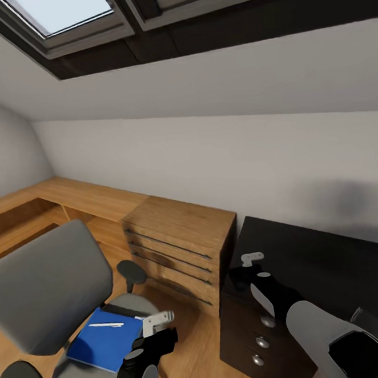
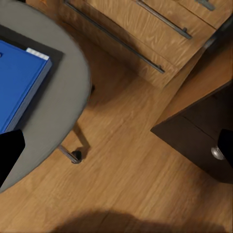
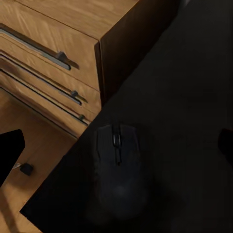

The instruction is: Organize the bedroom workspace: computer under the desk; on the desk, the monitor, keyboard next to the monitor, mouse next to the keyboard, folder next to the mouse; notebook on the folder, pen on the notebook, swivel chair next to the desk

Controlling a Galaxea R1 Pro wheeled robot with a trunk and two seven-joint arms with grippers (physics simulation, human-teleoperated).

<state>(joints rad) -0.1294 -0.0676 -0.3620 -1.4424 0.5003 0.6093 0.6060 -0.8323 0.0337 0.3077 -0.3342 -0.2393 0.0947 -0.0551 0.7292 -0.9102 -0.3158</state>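
Mouse [image 3: 116, 167] sits under R gripper [image 3: 116, 145] on dark top, jaws spread, empty. Centre over body, drop straight, pinch sides.

black arms, grey forearm shells, pale-fingered left end effector [image 1: 158, 319].

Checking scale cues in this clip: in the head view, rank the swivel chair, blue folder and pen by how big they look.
1. Swivel chair, by far the largest.
2. Folder, lying on its seat.
3. Pen, a thin white stick on the folder.
All sit at similar distance, so the order is safe.
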